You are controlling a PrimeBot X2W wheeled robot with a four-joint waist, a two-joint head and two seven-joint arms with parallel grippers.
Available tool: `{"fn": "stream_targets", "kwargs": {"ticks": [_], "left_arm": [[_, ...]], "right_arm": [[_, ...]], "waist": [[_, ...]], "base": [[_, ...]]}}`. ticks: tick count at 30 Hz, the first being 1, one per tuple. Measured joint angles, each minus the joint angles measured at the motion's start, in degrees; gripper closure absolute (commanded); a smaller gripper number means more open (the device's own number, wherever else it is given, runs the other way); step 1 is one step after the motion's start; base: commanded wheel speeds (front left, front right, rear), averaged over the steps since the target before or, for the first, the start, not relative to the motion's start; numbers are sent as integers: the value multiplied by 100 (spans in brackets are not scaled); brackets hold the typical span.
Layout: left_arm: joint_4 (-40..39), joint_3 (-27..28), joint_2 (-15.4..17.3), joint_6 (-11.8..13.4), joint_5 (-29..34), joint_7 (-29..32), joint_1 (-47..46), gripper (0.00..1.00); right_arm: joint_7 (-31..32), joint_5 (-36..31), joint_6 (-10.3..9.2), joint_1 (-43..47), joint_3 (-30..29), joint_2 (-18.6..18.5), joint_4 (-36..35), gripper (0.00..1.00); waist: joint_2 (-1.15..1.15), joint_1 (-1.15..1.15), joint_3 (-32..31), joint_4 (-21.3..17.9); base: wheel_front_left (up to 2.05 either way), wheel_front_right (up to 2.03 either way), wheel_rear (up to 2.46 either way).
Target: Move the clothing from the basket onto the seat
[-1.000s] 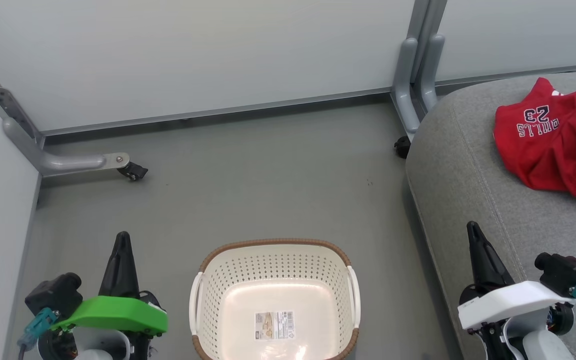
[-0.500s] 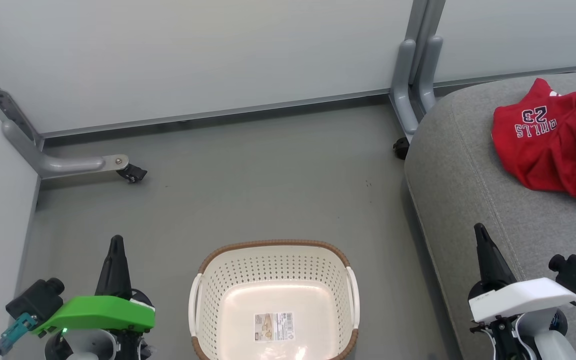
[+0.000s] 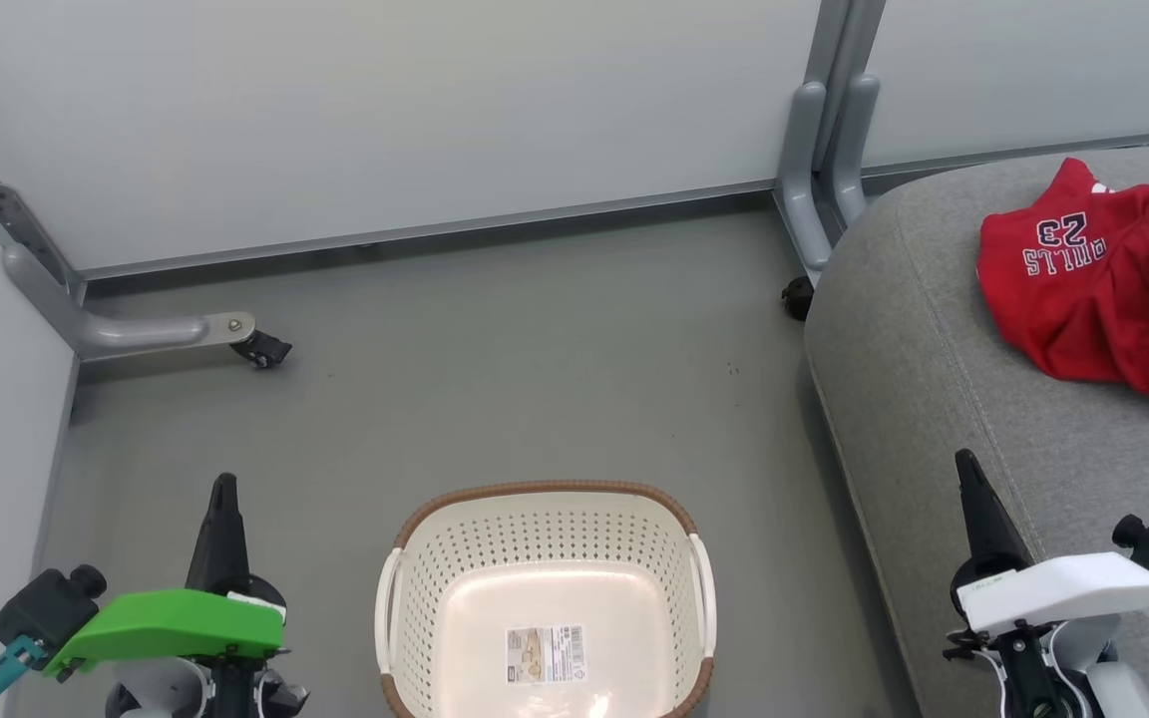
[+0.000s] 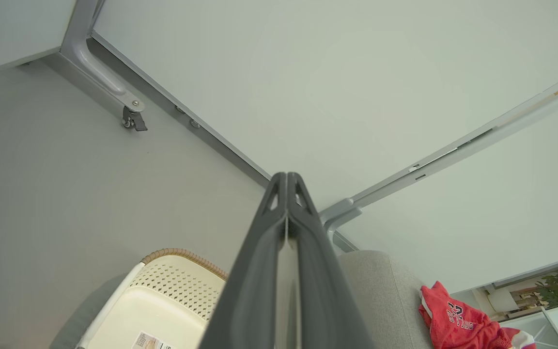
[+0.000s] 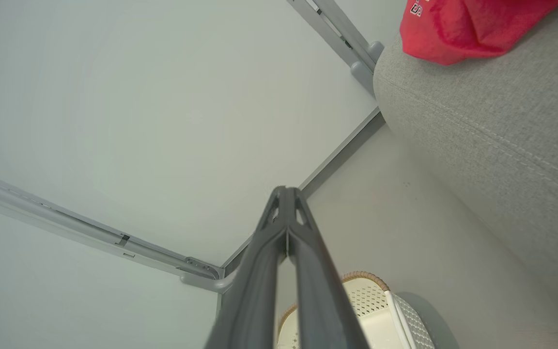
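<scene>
Red clothing (image 3: 1103, 284) marked 23 lies bunched on the grey seat (image 3: 944, 399) at the right; it shows too in the left wrist view (image 4: 458, 322) and the right wrist view (image 5: 458, 29). The cream basket (image 3: 545, 598) with a brown rim stands on the floor at bottom centre, holding only a paper label. My left gripper (image 3: 224, 489) is shut and holds nothing, left of the basket. My right gripper (image 3: 963, 464) is shut and holds nothing, over the seat's near edge. In each wrist view the fingers (image 4: 286, 194) (image 5: 285, 203) are pressed together.
Pale partition panels close the back and left. Their grey metal feet with castors stand on the floor at the left (image 3: 260, 347) and beside the seat (image 3: 796, 294). Open grey floor (image 3: 535, 359) lies between the basket and the panels.
Both grippers have turned and drifted apart in the head view, the left to the left and the right to the right. They stay shut. The clothing and basket lie as before.
</scene>
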Motion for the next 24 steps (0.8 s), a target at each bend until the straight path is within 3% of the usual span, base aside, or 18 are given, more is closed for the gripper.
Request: {"fn": "stream_targets", "kwargs": {"ticks": [24], "left_arm": [[-7, 180, 0, -92, -1461, 387, -15, 100]], "right_arm": [[394, 1440, -1, -51, -154, -13, 64, 100]], "waist": [[0, 0, -42, -31]], "base": [[0, 0, 0]]}}
